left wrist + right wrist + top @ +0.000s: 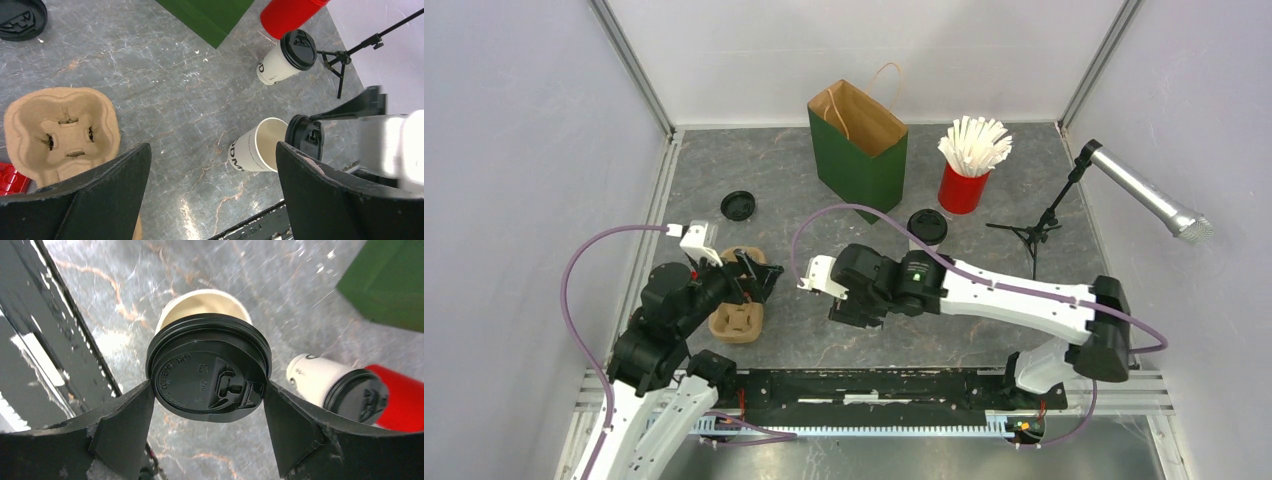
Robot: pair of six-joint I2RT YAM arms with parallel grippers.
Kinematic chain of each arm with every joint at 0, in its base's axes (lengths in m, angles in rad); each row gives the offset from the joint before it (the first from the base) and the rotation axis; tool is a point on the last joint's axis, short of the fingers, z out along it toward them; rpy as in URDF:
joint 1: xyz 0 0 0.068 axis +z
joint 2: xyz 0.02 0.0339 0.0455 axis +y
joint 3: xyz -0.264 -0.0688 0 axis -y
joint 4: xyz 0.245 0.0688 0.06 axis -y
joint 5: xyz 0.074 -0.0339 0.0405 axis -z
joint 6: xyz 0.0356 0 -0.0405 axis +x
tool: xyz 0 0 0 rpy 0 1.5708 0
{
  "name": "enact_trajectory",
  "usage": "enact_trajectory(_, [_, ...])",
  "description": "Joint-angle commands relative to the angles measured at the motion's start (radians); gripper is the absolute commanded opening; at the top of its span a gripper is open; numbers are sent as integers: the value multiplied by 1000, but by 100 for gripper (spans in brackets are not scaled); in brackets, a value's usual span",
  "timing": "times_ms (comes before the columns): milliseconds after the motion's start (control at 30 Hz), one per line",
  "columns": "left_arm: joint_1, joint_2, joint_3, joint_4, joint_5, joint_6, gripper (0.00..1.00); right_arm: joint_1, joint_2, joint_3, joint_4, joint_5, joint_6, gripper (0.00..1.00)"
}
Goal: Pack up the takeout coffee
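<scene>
An open white paper cup [255, 152], tan inside, stands on the table; it also shows in the right wrist view [202, 302]. My right gripper [207, 390] is shut on a black lid [207, 367] and holds it tilted just beside and above that cup's rim; the lid also shows in the left wrist view [305, 140]. In the top view my right gripper [844, 305] hides this cup. A second white cup with its black lid on [927, 226] stands next to the red cup. My left gripper [212, 150] is open and empty, next to the carrier.
A tall green paper bag [859, 140] stands open at the back. A red cup of white straws [964, 185] is to its right. A brown pulp carrier [739, 320] lies under my left gripper [756, 275]. A loose black lid [738, 205] lies back left. A microphone stand [1034, 232] is at right.
</scene>
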Motion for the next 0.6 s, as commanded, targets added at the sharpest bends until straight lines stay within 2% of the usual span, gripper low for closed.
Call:
enact_trajectory(0, [-2, -30, -12, 27, -45, 41, 100, -37, 58, 85, -128, -79, 25, 83])
enact_trajectory(567, [-1, -60, -8, 20, -54, 43, 100, -95, 242, 275, -251, -148, -10, 82])
